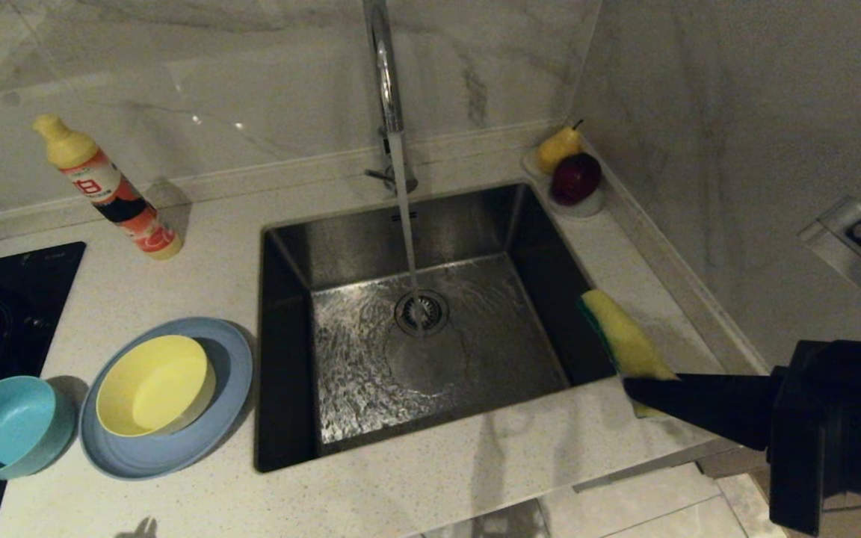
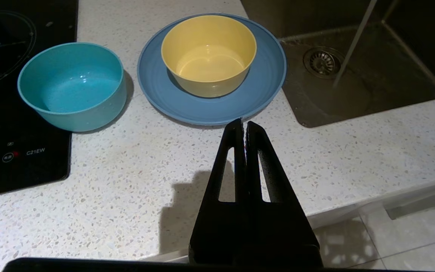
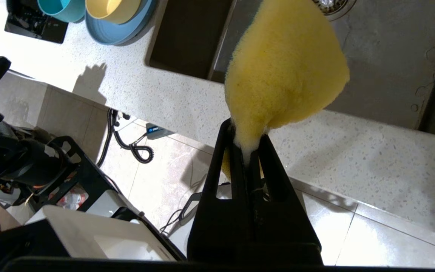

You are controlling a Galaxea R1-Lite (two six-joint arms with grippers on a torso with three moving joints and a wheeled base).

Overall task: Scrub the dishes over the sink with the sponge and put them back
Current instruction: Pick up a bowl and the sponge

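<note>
My right gripper [image 1: 636, 388] is shut on one end of the sponge [image 1: 623, 340], yellow with a dark green edge, held above the counter at the sink's right rim. In the right wrist view the sponge [image 3: 283, 68] bulges out of the pinching jaws of that gripper [image 3: 246, 130]. The steel sink [image 1: 359, 239] has water running onto its drain. Left of it the yellow bowl [image 1: 154, 382] sits in the blue-grey plate [image 1: 229, 370], with the teal bowl [image 1: 1, 426] beside them. The left gripper [image 2: 244, 126] is shut and empty over the counter just before the plate [image 2: 270, 71].
A tall chrome tap [image 1: 384, 67] runs water. A detergent bottle [image 1: 109, 187] leans at the back left. A black cooktop [image 1: 4, 299] lies at the far left. A pear [image 1: 556, 148] and a dark red apple [image 1: 576, 178] sit in a dish at the back right corner.
</note>
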